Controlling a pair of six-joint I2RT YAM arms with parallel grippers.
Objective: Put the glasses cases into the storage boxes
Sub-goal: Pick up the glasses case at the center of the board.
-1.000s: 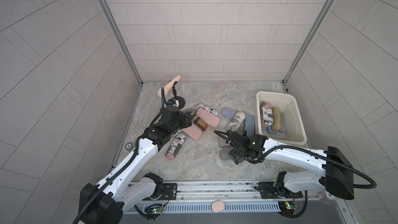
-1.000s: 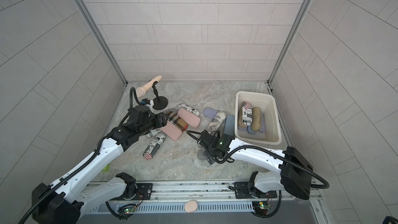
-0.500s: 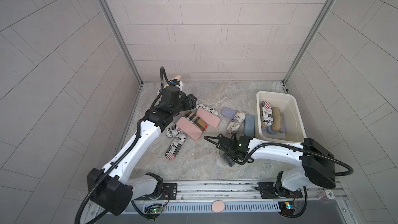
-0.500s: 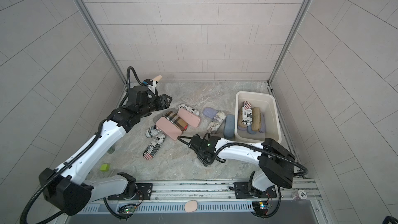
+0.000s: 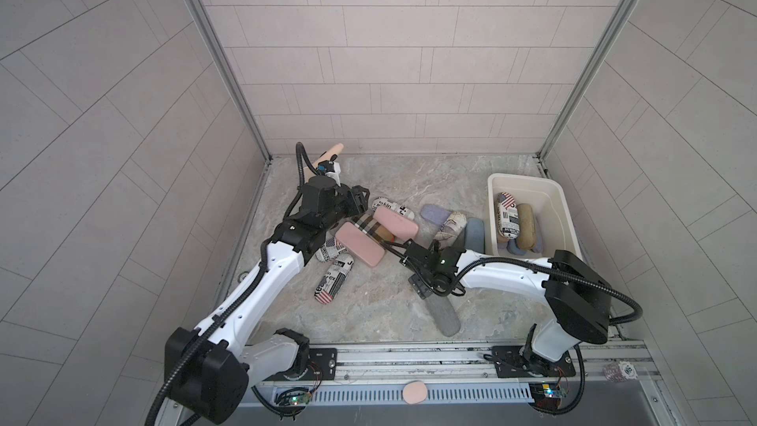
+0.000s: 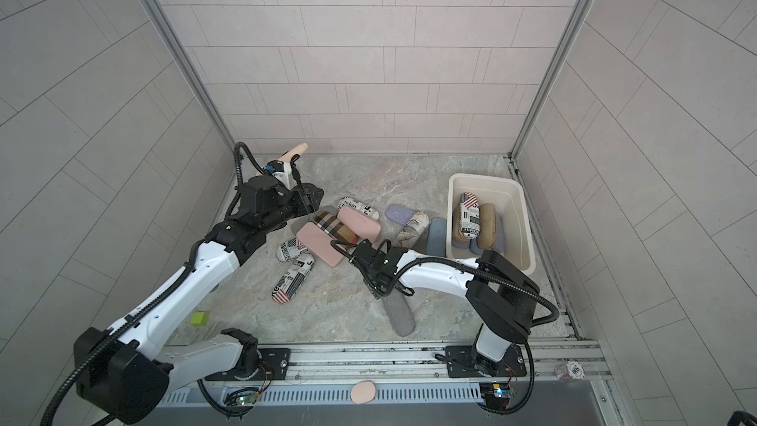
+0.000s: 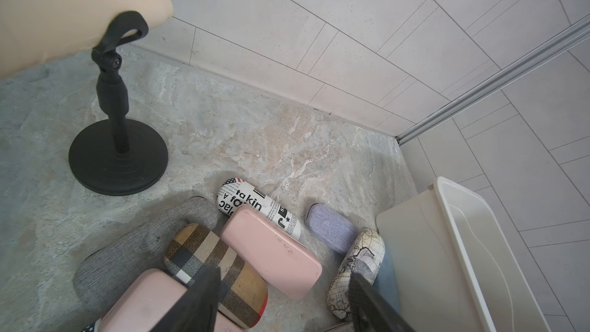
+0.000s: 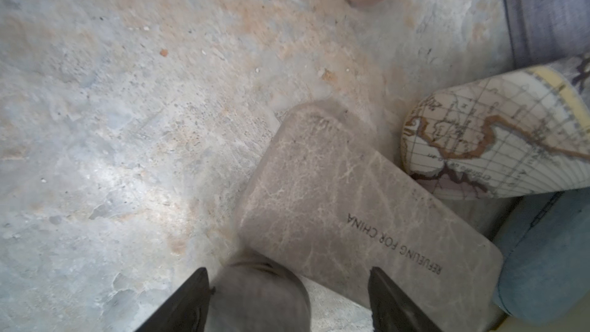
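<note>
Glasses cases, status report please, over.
Left gripper open, empty, above the pile. Right gripper open, straddling the end of the grey case. Tub holds several cases. Brown marbled case lies close beside the grey one.

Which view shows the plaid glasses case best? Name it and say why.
The left wrist view: the plaid case fills the foreground, close and sharp, with its pattern clear. Both top views show it small and distant. The right wrist view misses it.
</note>
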